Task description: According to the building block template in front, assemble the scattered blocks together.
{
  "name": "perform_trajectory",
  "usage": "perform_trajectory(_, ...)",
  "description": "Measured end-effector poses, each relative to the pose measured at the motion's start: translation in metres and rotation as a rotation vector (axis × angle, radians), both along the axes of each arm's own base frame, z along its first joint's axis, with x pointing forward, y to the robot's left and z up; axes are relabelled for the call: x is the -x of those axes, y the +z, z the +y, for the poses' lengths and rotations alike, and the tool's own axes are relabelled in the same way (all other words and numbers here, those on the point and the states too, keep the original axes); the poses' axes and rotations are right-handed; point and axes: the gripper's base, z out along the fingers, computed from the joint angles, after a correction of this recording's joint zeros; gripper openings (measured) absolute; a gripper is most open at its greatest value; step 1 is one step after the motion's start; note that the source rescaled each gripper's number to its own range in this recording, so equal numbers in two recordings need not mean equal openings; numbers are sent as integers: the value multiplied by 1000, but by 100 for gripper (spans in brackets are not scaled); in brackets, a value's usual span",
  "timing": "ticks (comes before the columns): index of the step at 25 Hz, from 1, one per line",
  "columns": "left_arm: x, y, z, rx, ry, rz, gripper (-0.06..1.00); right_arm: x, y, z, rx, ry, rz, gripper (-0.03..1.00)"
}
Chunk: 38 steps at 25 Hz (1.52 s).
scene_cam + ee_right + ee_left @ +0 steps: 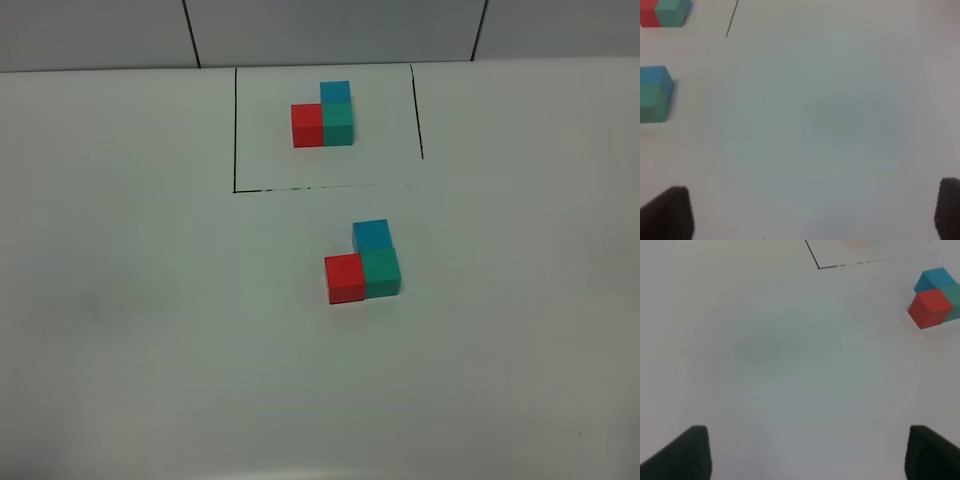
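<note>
The building block template (325, 118) sits at the back inside a thin black frame (235, 130): a red, a teal-green and a blue cube in an L. In front of it, outside the frame, the scattered blocks stand touching in the same L: red (345, 278), teal-green (381, 271), blue (371, 235). Neither gripper shows in the high view. My left gripper (807, 455) is open over bare table, with the red block (930, 309) far ahead to one side. My right gripper (807, 210) is open too, well away from the blue block (654, 76).
The white table (150, 330) ends at a grey tiled wall (330, 30) behind the template. A corner of the black frame (818, 267) shows in the left wrist view, and one frame line (731, 20) in the right wrist view.
</note>
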Motion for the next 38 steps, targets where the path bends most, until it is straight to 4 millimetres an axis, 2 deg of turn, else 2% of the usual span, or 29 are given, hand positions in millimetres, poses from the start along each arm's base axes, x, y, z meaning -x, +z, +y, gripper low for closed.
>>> perform_trajectory(6, 0, 0, 0, 0, 0, 0, 90, 0, 0, 0, 0, 0, -1, 83)
perform_trajectory(18, 0, 0, 0, 0, 0, 0, 90, 1, 0, 1, 0, -85, -1, 81)
perform_trajectory(38, 0, 0, 0, 0, 0, 0, 90, 1, 0, 1, 0, -89, -1, 77)
